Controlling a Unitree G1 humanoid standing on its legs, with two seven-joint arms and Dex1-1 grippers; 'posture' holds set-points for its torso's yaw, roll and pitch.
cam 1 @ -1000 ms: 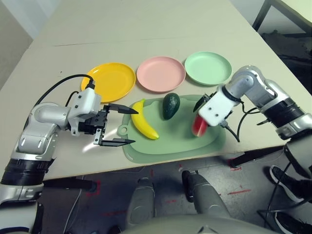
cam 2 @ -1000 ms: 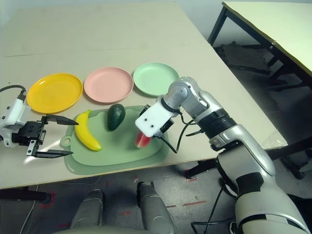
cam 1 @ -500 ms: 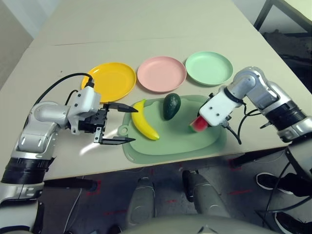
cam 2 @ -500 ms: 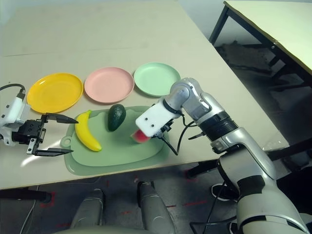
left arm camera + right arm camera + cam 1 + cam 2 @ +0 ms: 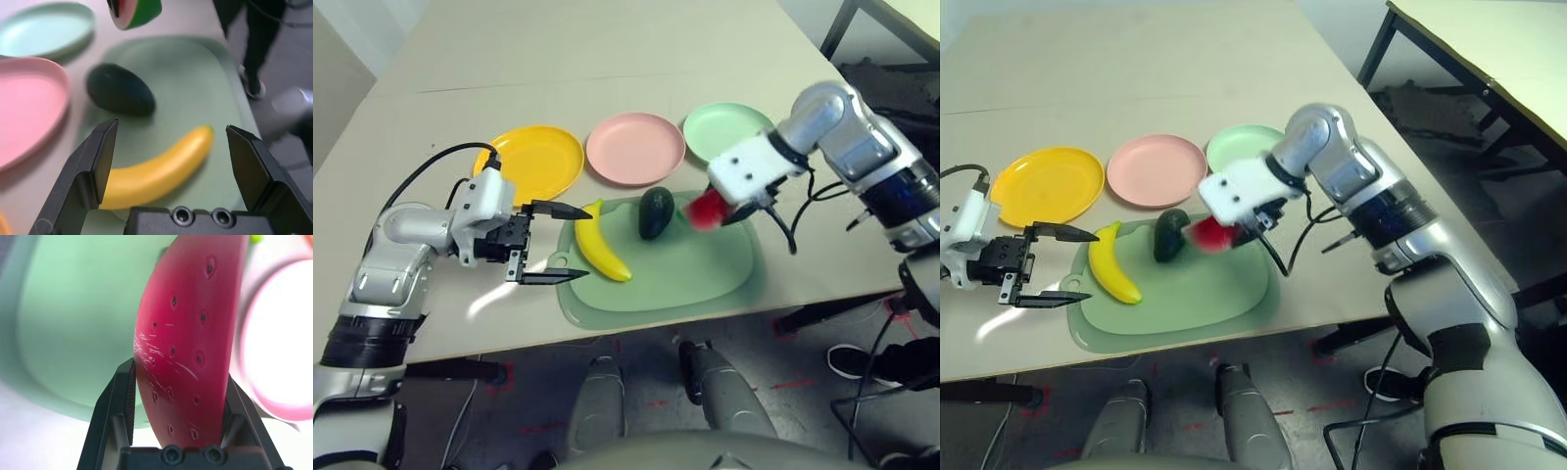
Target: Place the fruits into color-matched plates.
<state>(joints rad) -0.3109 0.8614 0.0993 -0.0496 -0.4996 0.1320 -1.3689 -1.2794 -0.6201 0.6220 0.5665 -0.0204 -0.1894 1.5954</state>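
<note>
Right gripper (image 5: 722, 208), fingers clamped on the watermelon wedge (image 5: 705, 209), hangs above the mat; pink plate (image 5: 635, 149) at ten o'clock. Left gripper (image 5: 551, 245) gapes beside the banana (image 5: 598, 254).

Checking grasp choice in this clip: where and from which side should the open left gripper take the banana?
Across its middle, coming in from the robot's left. The banana lies flat on the green mat, its long side facing the open left gripper. The avocado sits apart on the far side, so the fingers can straddle the narrow width.
</note>
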